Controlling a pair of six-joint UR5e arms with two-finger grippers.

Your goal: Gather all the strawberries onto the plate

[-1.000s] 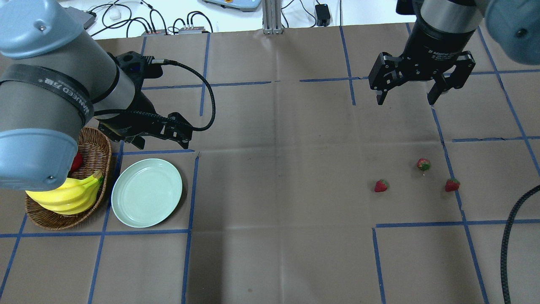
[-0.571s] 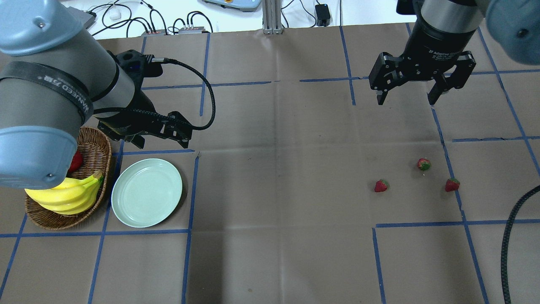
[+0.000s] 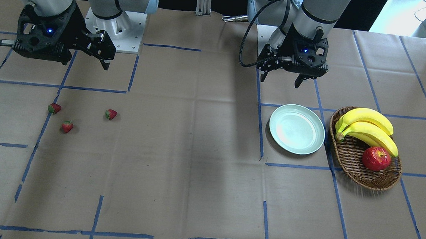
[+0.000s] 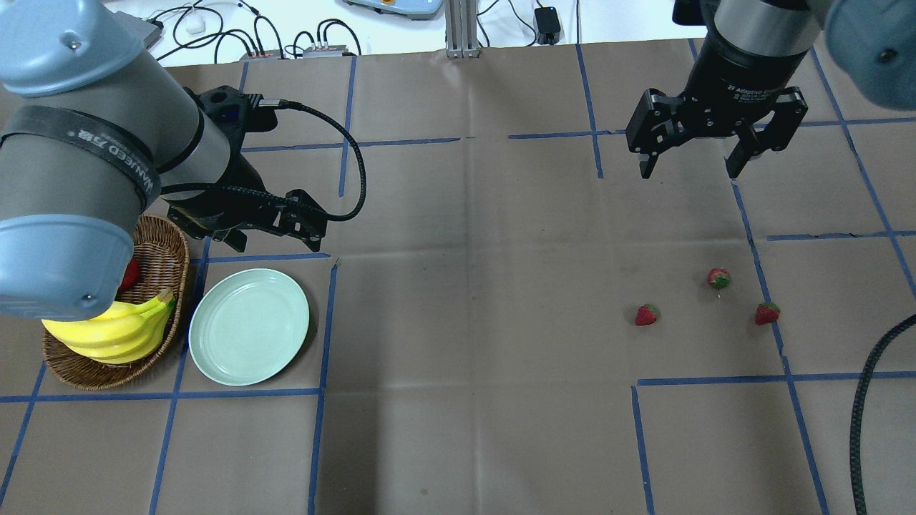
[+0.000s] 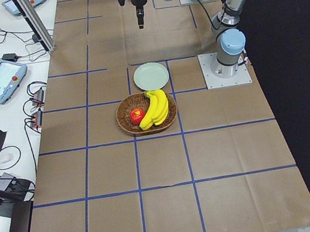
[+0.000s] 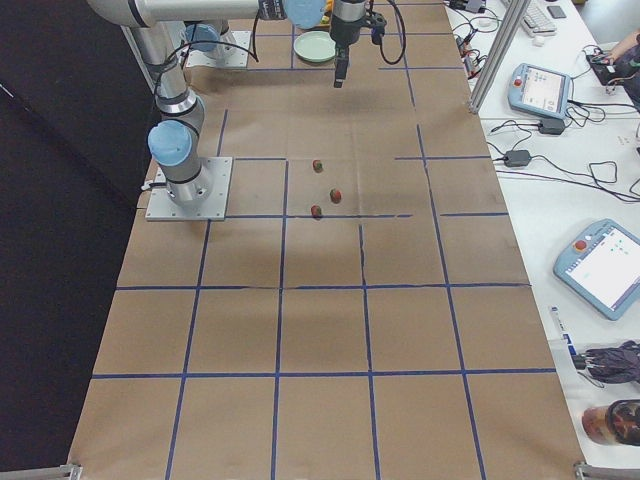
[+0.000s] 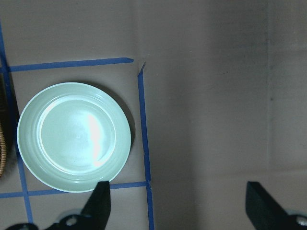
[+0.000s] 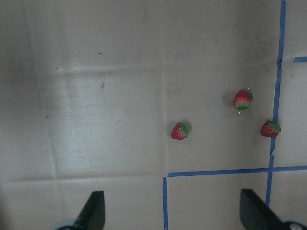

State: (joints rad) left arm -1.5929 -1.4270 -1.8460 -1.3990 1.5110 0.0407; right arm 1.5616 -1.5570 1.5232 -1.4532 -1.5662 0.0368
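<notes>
Three strawberries lie loose near the right gripper, fingers spread, apparently poised for a first pick. The plate sits well apart, beside the left gripper, likewise spread, apparently idle.

Overhead: left arm hides the basket's left side and most of the apple, only a red sliver shows; wrist views: left gripper and right gripper fingers cut off by the bottom edge; right-end view: strawberries too small to make out caps
</notes>
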